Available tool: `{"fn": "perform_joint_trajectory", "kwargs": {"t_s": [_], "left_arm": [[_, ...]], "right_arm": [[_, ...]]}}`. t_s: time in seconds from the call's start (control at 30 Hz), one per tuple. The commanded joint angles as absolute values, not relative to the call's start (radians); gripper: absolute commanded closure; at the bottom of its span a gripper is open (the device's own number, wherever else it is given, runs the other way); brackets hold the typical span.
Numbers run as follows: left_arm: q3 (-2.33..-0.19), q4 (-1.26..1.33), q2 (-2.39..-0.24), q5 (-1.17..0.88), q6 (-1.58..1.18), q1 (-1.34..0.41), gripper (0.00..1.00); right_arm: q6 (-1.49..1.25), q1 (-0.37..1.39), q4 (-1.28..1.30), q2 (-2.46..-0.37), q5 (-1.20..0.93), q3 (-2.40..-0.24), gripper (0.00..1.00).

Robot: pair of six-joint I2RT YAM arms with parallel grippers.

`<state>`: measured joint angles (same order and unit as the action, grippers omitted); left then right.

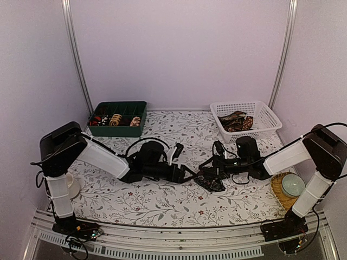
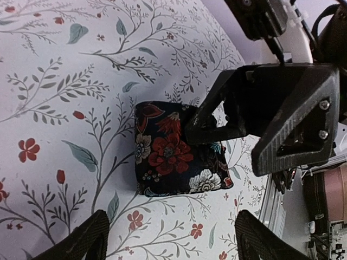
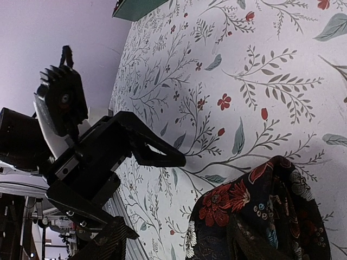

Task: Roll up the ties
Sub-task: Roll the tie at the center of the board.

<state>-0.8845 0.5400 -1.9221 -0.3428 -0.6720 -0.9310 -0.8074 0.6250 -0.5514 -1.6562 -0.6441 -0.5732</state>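
Looking down from the left wrist, sees one tie folded into a short dark pad with red and cream blooms, flat on the flowered table cover at mid-frame. Finds the left gripper with its fingers spread wide along the bottom edge, one at lower left, one at lower right, touching nothing; places the tie above that gap, near but apart from both tips. Meets the right gripper at the upper right, one finger laid on the tie's upper right corner, the other nearer the lens, just beside the tie's right edge. Shows those two fingers with space between them, yet cannot tell whether clamped on the cloth or only resting against it. From the right wrist, catches the same tie bunched at lower right, close to the lens, and the left gripper opposite at the left of the frame, fingers parted, apart from the cloth. From above, puts the tie just right of centre, between the two gripper tips, nearer the right one. Notes more ties heaped in a white basket at upper right, and coiled ties in a green tray at upper left
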Motion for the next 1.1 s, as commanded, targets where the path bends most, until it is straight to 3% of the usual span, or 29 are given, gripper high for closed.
{"fn": "perform_joint_trajectory", "kwargs": {"t_s": [0.0,0.5,0.77,1.07], "left_arm": [[-0.947,0.519,-1.998,-0.443,-0.715,-0.922,0.21],[-1.077,0.424,-2.105,-0.46,-0.684,-0.915,0.15],[-1.156,0.26,-2.185,-0.423,-0.647,-0.918,0.26],[-1.181,0.149,-2.208,-0.354,-0.625,-0.923,0.28]], "right_arm": [[-0.789,0.641,-0.464,-1.625,-0.634,-0.532,0.37],[-0.78,0.664,-0.471,-1.643,-0.628,-0.538,0.38],[-0.774,0.663,-0.44,-1.629,-0.619,-0.559,0.38],[-0.746,0.665,-0.374,-1.58,-0.626,-0.615,0.38]]}}
